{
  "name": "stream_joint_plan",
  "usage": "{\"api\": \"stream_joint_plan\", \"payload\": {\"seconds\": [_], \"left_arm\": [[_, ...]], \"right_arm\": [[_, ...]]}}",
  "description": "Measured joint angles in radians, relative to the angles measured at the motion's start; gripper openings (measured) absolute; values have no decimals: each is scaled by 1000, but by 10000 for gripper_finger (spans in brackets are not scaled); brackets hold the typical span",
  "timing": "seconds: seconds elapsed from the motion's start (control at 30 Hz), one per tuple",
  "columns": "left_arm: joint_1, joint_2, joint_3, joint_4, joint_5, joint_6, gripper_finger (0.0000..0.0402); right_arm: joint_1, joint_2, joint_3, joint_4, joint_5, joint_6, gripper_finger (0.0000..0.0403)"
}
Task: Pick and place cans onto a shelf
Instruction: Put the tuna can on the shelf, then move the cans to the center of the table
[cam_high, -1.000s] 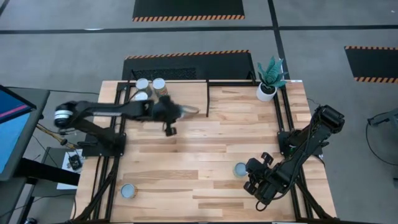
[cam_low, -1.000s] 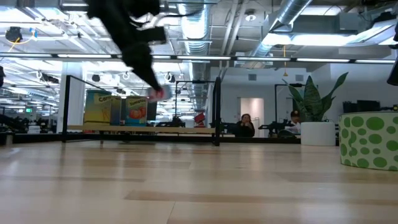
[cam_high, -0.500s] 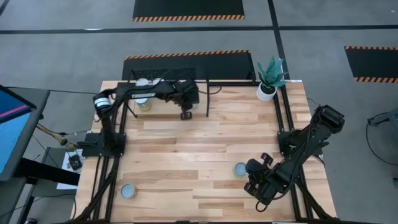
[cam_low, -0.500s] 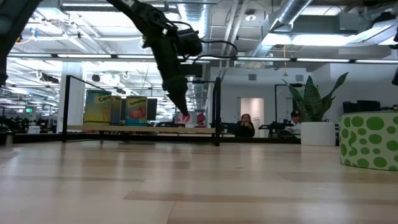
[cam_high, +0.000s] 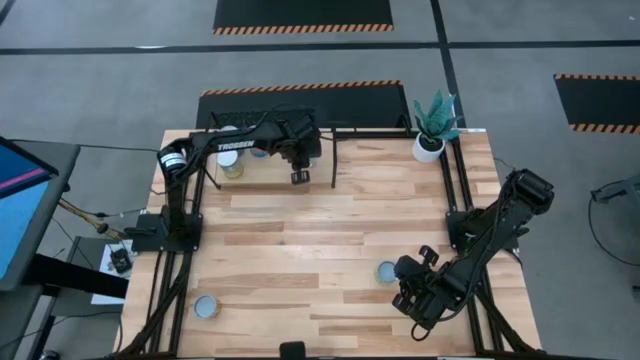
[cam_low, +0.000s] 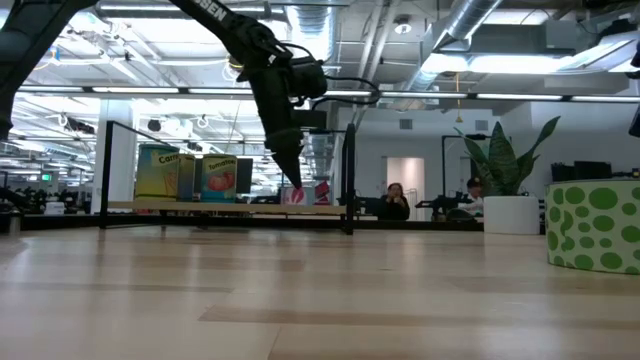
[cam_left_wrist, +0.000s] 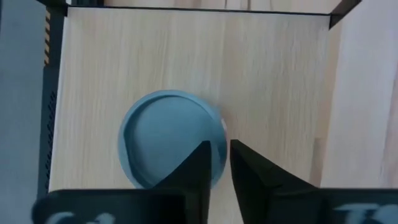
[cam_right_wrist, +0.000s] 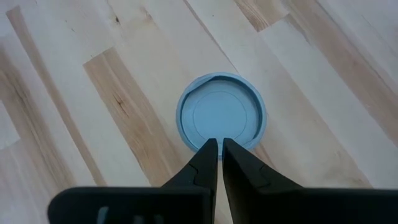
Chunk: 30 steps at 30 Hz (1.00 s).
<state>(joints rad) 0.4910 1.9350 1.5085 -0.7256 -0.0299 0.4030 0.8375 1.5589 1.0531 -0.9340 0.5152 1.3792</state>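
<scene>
Silver-blue can (cam_left_wrist: 168, 138) | on shelf (cam_left_wrist: 273, 74) | beside left end effector (cam_left_wrist: 217, 163) tips

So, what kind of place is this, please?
Probably a robotics lab in an open office: a test table on hazard-taped floor, exposed ceiling ducts, and people at desks behind.

Bench (cam_high: 300, 260): light plank top, black frame rails along its sides.
Potted plant (cam_high: 433, 127): green spiky leaves, white pot, far right corner of bench.
Floor (cam_high: 120, 80): grey, with black mats edged in orange-black hazard stripes (cam_high: 303, 14).
Monitor (cam_high: 18, 205): blue screen, left of bench.
Two seated persons (cam_low: 396, 201), in the room behind.
</scene>
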Motion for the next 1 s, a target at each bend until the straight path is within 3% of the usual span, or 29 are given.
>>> {"api": "stream_joint_plan", "payload": {"seconds": [0.23, 0.33, 0.63, 0.87, 1.0], "left_arm": [[-2, -9, 1, 8, 0, -8, 88], [-23, -24, 34, -63, -1, -49, 95], [-210, -83, 166, -486, -5, -255, 98], [-415, -186, 45, -530, -1, -271, 98], [-536, -268, -89, -502, -24, -381, 98]], "right_arm": [[0, 0, 0, 3, 0, 0, 49], [0, 0, 0, 3, -1, 0, 49], [-6, 0, 0, 9, 5, -1, 49], [-37, 0, 0, 42, -6, -68, 49], [-42, 0, 0, 16, -123, -68, 49]]}}
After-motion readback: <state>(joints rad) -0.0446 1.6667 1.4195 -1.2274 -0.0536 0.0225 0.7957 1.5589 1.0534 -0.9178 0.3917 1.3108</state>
